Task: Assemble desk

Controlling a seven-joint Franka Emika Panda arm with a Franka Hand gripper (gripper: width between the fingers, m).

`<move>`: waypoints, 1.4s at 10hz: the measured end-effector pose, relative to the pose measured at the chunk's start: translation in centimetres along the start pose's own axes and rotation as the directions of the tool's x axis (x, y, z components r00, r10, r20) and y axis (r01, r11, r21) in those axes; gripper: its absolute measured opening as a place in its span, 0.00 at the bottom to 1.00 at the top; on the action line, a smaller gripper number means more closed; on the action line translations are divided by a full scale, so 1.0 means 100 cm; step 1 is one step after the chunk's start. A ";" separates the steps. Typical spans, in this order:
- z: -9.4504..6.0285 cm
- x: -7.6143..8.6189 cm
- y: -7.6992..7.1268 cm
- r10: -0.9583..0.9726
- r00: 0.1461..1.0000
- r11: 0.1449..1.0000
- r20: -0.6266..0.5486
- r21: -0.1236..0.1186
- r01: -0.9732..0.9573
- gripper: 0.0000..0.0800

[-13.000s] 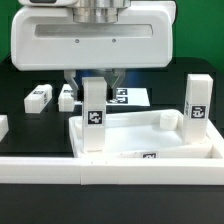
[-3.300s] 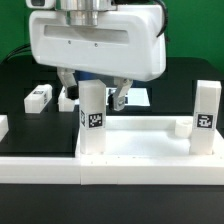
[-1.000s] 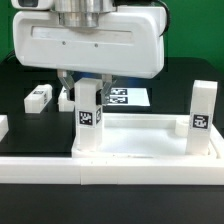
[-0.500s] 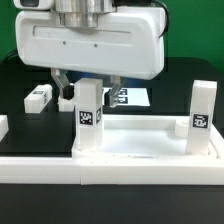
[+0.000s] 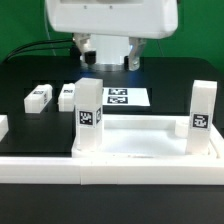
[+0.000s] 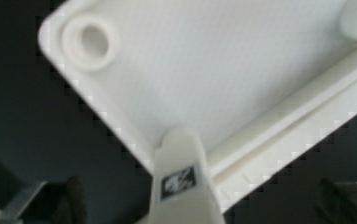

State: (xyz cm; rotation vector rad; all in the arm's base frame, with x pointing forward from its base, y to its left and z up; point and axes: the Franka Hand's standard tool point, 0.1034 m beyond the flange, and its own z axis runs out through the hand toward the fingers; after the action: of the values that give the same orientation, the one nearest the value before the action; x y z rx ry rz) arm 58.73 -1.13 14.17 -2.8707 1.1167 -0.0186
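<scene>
The white tray-like tabletop [image 5: 140,143] lies at the front of the table with its rim up. Two white tagged legs stand upright in its corners, one on the exterior view's left [image 5: 88,116] and one on the right [image 5: 203,118]. My gripper [image 5: 110,52] hangs open above and behind the left leg, touching nothing. In the wrist view the same leg [image 6: 178,180] rises between the spread dark fingers [image 6: 42,202]. Behind it are the tabletop [image 6: 246,70] and a round corner socket [image 6: 91,40].
Two loose white legs [image 5: 38,97] [image 5: 68,96] lie flat on the black table at the back left. The marker board [image 5: 125,98] lies behind the tabletop. A long white rail [image 5: 110,172] runs along the front edge. A white piece [image 5: 3,125] shows at the far left.
The gripper has opened, let go of the left leg and risen well above it. The leg stays upright in its corner.
</scene>
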 end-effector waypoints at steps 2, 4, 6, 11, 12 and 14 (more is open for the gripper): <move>0.014 -0.011 -0.013 0.004 1.000 1.000 -0.009 -0.005 -0.004 0.81; 0.014 -0.009 -0.012 -0.004 1.000 1.000 -0.009 -0.006 0.004 0.81; 0.015 -0.010 -0.012 -0.006 1.000 1.000 -0.007 -0.007 0.006 0.81; 0.017 -0.010 -0.011 -0.003 1.000 1.000 -0.007 -0.009 0.003 0.81; 0.019 -0.016 -0.009 0.049 0.999 0.999 -0.019 -0.004 -0.049 0.81; 0.027 -0.050 -0.007 0.148 0.988 0.989 -0.034 0.001 -0.148 0.81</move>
State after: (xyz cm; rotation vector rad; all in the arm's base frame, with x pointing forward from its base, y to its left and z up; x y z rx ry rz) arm 55.56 2.87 11.59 -2.7905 1.3336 -0.0601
